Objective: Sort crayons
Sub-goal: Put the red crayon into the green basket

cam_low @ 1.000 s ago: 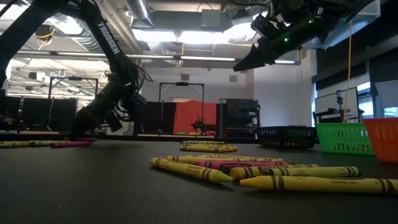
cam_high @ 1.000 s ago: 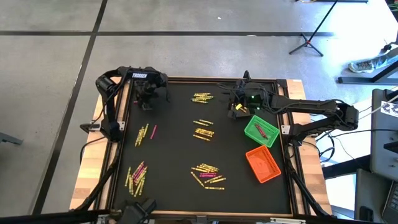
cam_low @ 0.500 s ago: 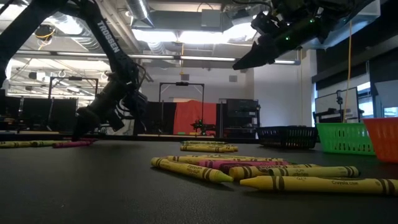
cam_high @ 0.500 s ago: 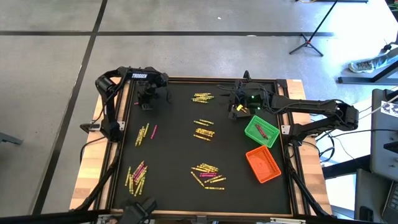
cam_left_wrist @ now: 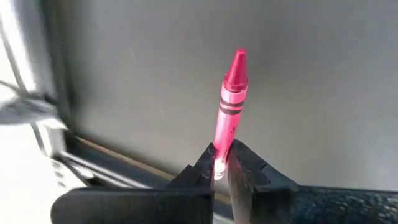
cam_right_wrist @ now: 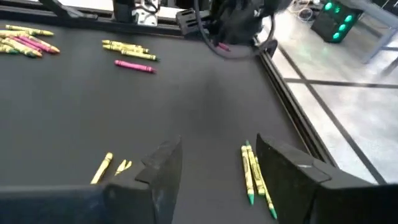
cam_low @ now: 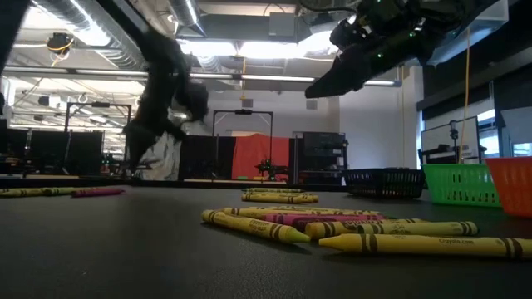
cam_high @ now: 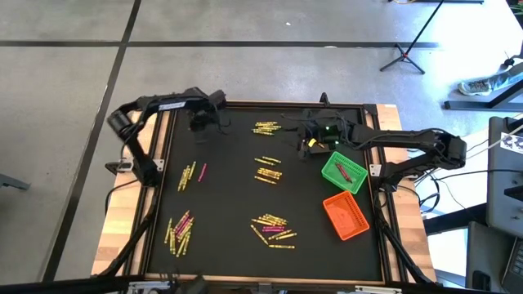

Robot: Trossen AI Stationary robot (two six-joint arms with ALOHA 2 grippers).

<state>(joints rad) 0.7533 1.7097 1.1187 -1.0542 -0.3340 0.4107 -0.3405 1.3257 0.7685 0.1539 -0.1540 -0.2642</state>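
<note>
The left gripper's [cam_left_wrist: 221,171] fingers [cam_left_wrist: 202,163] were clamped on a pink crayon [cam_left_wrist: 229,102] — its long axis running straight out from the fingertips, tip pointing away — above the table's [cam_high: 229,196] far left corner. The right gripper [cam_right_wrist: 211,165] hung over the far side, fingers apart, nothing between them, yellow crayons [cam_right_wrist: 255,177] lying below. Loose clusters of crayons [cam_high: 274,224] lay scattered across the black mat. Along the right edge sat a green bin [cam_high: 331,173] holding a red crayon [cam_high: 344,171] and an orange bin [cam_high: 357,231]; a black bin [cam_low: 384,183] stood beyond.

Pink crayon [cam_left_wrist: 230,106] — gripped; others [cam_high: 271,226] scattered.
</note>
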